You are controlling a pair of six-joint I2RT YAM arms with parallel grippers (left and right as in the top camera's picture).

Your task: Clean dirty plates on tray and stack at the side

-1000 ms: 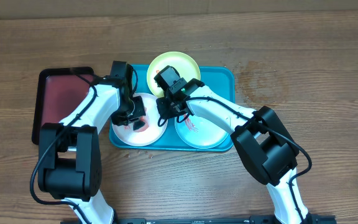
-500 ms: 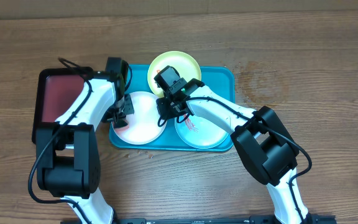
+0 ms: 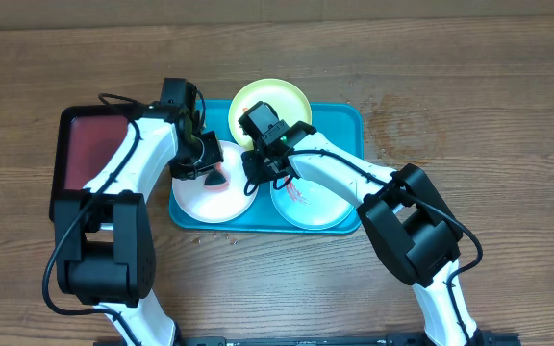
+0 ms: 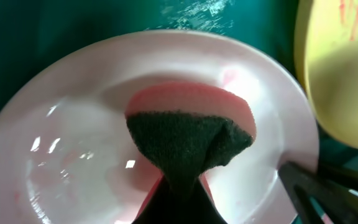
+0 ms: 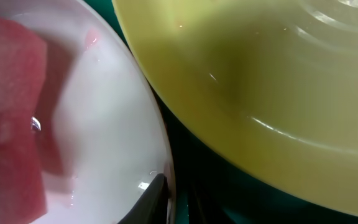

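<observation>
Currently: sponge pressed on a white plate in the turquoise tray

From overhead, a large turquoise tray [image 3: 349, 120] with a raised rim sits mid-table on a wooden table [image 3: 489, 96]. It holds three small round plates. The white plate [image 3: 195, 204] lies at its left end, with its near-left edge reaching over the tray's rim. A mint-rimmed plate [image 3: 320, 207] lies just beside it on the right, with red scribbled smears near its centre. A yellow-green plate [image 3: 279, 96] sits at the far side, overhanging the tray's far rim. A smaller dark red tray [image 3: 89, 144] with a black rim lies to the left of the turquoise one.

The left end effector [image 3: 210, 171] is clamped tight on a sponge [image 3: 219, 179] over the white plate's middle. The right end effector [image 3: 255, 173] has its jaws narrow, astride the white plate's right rim.

Only the left wrist view shows the sponge [image 4: 188, 134] clearly: pink foam with a dark scouring layer, resting on the glossy plate, which carries a faint pink film. That view also catches red marks on the yellow-green plate. The right wrist view shows one dark finger [image 5: 151, 199] lying just inside the white rim, with the yellow-green plate close alongside.
</observation>
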